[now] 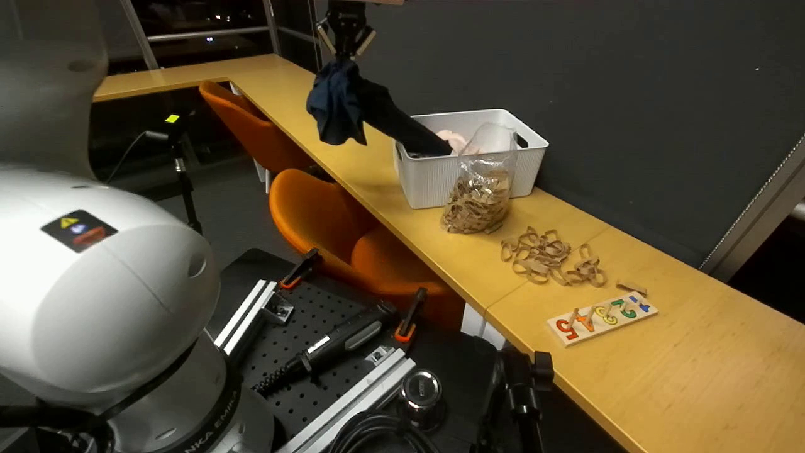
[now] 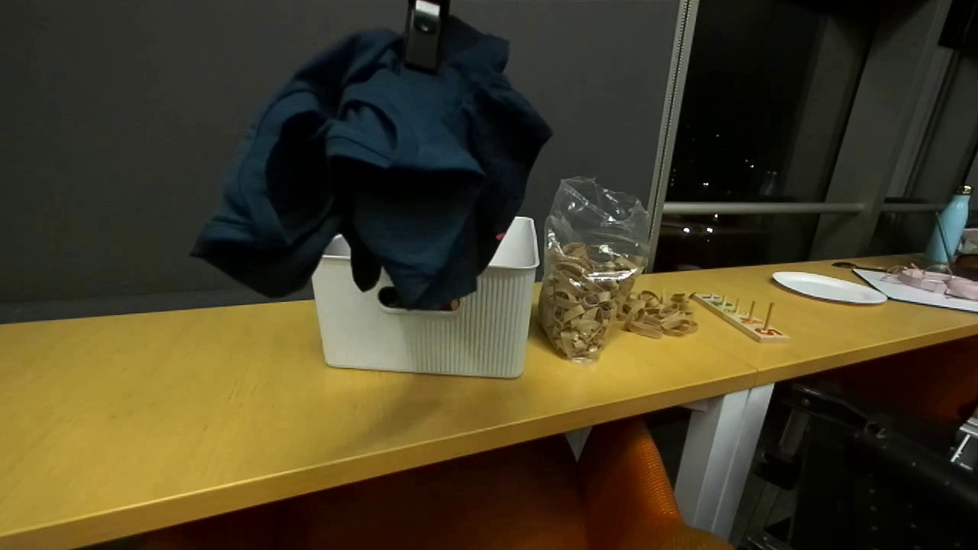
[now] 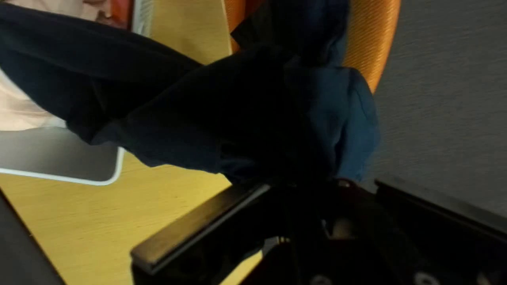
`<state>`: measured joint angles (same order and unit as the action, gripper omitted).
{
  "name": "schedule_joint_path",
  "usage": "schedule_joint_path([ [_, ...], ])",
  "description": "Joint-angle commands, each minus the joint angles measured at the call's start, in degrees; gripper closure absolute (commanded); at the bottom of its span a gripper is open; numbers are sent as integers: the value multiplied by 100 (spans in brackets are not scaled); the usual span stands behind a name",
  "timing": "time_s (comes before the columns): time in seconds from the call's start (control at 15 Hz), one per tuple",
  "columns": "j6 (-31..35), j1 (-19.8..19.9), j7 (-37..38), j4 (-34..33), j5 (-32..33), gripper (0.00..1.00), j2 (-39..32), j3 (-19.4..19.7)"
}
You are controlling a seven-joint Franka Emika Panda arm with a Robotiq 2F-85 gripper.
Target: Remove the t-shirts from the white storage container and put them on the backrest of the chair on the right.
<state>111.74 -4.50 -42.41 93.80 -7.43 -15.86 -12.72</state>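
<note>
My gripper (image 1: 345,56) is shut on a dark blue t-shirt (image 1: 336,104) and holds it above the table. The shirt hangs bunched; one part trails over the rim into the white storage container (image 1: 431,182). In an exterior view the shirt (image 2: 412,145) hangs in front of the container (image 2: 489,328) below the gripper (image 2: 425,57). In the wrist view the shirt (image 3: 245,118) stretches from the fingertips (image 3: 301,184) to the container (image 3: 95,182). Pale pink cloth (image 1: 451,139) lies inside the container. An orange chair (image 1: 308,207) stands at the table edge, partly under the shirt in the wrist view (image 3: 382,43).
A clear bag of tan bands (image 1: 481,201) stands against the container, with loose bands (image 1: 541,251) beside it. A wooden number board (image 1: 602,319) lies further along the table (image 1: 710,352). Another orange chair (image 1: 245,126) stands farther back. A dark wall panel (image 1: 629,126) borders the table.
</note>
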Motion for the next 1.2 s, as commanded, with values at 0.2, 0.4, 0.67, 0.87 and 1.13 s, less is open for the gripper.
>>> schedule_joint_path([
  [0.2, -949, 13, -1103, 356, -457, 97, 276, 29],
  [0.4, -1471, -19, -1559, -67, -426, 97, -189, 7],
  [0.67, -2036, -217, -1951, -398, -269, 97, -487, -142],
  [0.87, -2159, -448, -1918, -484, -174, 97, -452, -215],
  [1.13, -2191, -844, -1832, -821, 38, 97, -632, -327],
])
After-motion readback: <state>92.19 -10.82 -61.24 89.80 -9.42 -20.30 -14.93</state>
